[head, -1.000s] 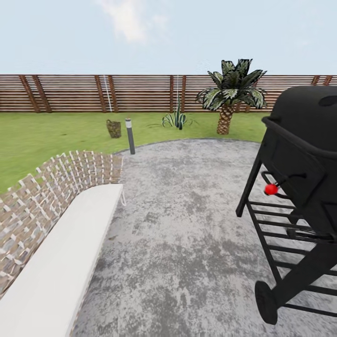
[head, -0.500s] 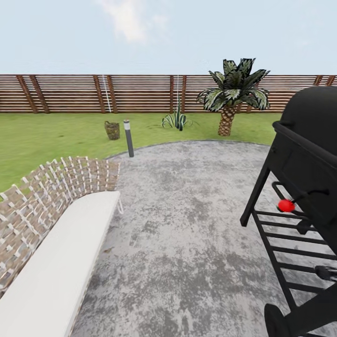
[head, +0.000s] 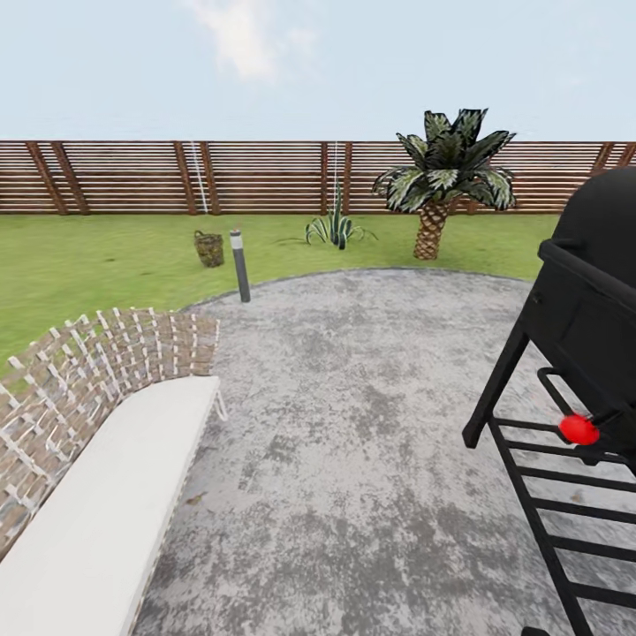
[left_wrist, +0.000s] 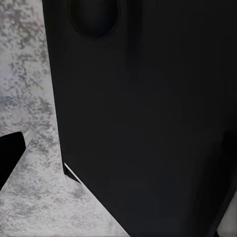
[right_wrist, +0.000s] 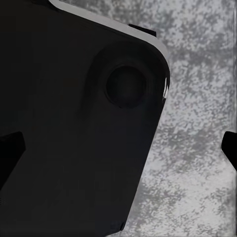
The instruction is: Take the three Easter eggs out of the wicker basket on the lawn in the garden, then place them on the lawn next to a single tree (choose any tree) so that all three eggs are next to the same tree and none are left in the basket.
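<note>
A garden under a pale sky, closed at the back by a slatted wooden fence (head: 115, 177), with the lawn (head: 79, 265) running in front of it around a round grey stone patio (head: 353, 424). The wicker basket (head: 209, 248) stands far off on the lawn, near the patio's far-left edge; its contents are too small to make out. Just beside it, at the patio rim, is a dark bollard light (head: 239, 266). Further along the grass are a spiky agave-like plant (head: 335, 228) and a palm (head: 442, 181) with a scaly brown trunk, both well in front of the fence. Nearer, a woven sofa (head: 97, 389) with a white cushion lies along the left, and a black barbecue grill (head: 583, 353) with a red knob (head: 579, 429) stands on the right. The wrist views show dark robot bodywork over the stone with small black tips at the edges; whether either tool is wide or narrow cannot be told.
</note>
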Controlling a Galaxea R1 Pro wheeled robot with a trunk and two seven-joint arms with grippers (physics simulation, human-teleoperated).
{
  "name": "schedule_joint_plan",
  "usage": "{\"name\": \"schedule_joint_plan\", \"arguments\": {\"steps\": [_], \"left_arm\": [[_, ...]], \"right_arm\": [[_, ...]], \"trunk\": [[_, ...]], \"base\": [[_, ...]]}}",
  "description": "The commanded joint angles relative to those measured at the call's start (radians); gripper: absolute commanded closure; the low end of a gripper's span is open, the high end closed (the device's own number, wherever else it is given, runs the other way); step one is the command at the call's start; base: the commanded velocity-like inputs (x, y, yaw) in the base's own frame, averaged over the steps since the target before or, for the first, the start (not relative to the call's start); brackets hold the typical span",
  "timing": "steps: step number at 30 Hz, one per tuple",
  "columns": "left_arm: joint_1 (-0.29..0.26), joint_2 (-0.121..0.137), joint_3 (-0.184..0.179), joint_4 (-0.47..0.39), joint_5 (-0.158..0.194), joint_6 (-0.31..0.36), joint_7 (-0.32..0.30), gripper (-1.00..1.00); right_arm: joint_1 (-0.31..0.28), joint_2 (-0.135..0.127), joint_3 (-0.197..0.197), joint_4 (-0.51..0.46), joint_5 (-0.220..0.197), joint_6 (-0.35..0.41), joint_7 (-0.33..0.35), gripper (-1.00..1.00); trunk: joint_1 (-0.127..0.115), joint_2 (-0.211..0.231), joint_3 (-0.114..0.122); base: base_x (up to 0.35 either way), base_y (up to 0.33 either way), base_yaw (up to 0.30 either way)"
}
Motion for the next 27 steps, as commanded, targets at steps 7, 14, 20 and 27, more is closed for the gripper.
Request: {"name": "schedule_joint_plan", "arguments": {"steps": [7, 14, 20, 27], "left_arm": [[0.0, 0.001, 0.001, 0.0, 0.0, 0.0, -0.001, -1.0], [0.0, 0.0, 0.001, 0.0, 0.0, 0.0, -0.001, -1.0], [0.0, 0.001, 0.001, 0.0, 0.0, 0.0, -0.001, -1.0], [0.0, 0.001, 0.001, 0.0, 0.0, 0.0, -0.001, -1.0]], "right_arm": [[-0.001, 0.0, 0.0, 0.001, 0.004, -0.003, 0.0, -1.0], [-0.001, 0.001, 0.0, 0.001, 0.004, -0.003, 0.0, -1.0], [-0.001, 0.001, 0.0, 0.001, 0.004, -0.004, 0.0, -1.0], [-0.001, 0.001, 0.0, -0.001, 0.004, -0.005, 0.0, -1.0]], "trunk": [[0.001, 0.0, -0.001], [0.001, 0.0, -0.001], [0.001, 0.0, -0.001], [0.001, 0.0, -0.001]], "base": [[0.339, 0.0, 0.0], [0.339, 0.0, 0.0], [0.339, 0.0, 0.0], [0.339, 0.0, 0.0]]}}
